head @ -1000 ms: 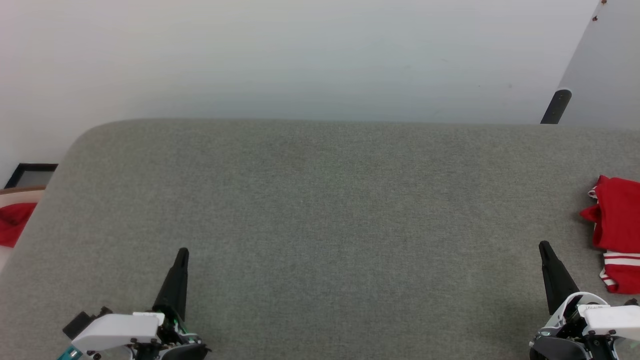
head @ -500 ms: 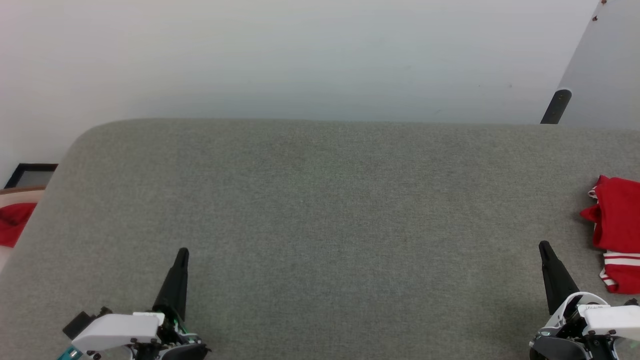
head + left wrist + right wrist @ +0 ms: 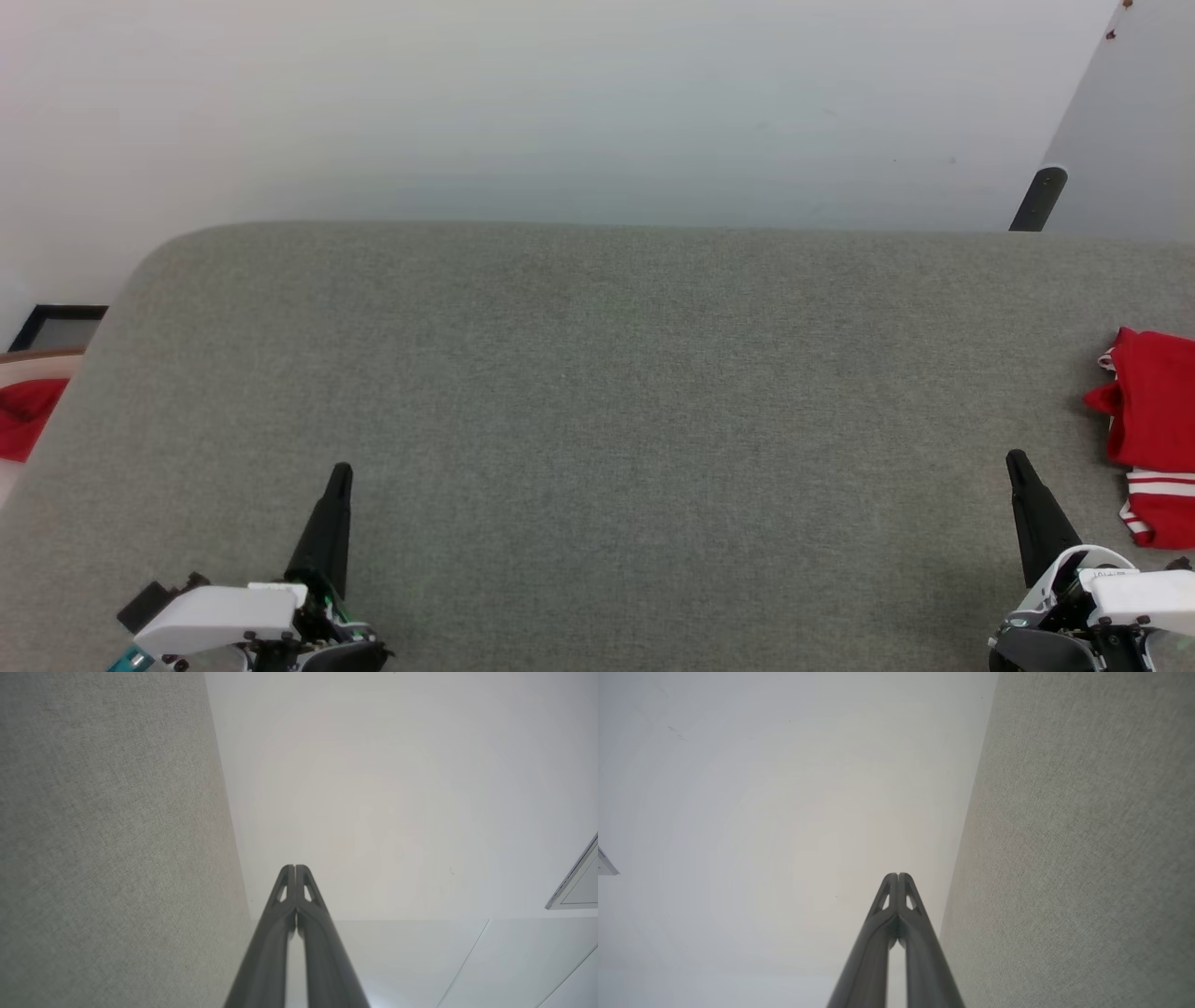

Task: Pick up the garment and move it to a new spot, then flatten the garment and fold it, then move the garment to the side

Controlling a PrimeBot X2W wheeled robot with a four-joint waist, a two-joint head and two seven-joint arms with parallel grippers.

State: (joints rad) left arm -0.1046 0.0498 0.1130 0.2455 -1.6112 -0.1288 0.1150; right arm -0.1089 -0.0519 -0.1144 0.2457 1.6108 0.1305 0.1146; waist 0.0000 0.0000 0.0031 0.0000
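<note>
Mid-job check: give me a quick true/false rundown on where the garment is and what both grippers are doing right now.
1. The left gripper and the right gripper are both shut and empty. True.
2. The garment lies at the right edge of the grey surface. True.
3. The right gripper touches the garment. False: bare surface shows between them in the head view.
4. The garment is spread flat in the middle of the surface. False: it lies folded at the right edge, partly cut off by the picture's border.
5. A small red scrap lies beyond the surface's left edge. True.
</note>
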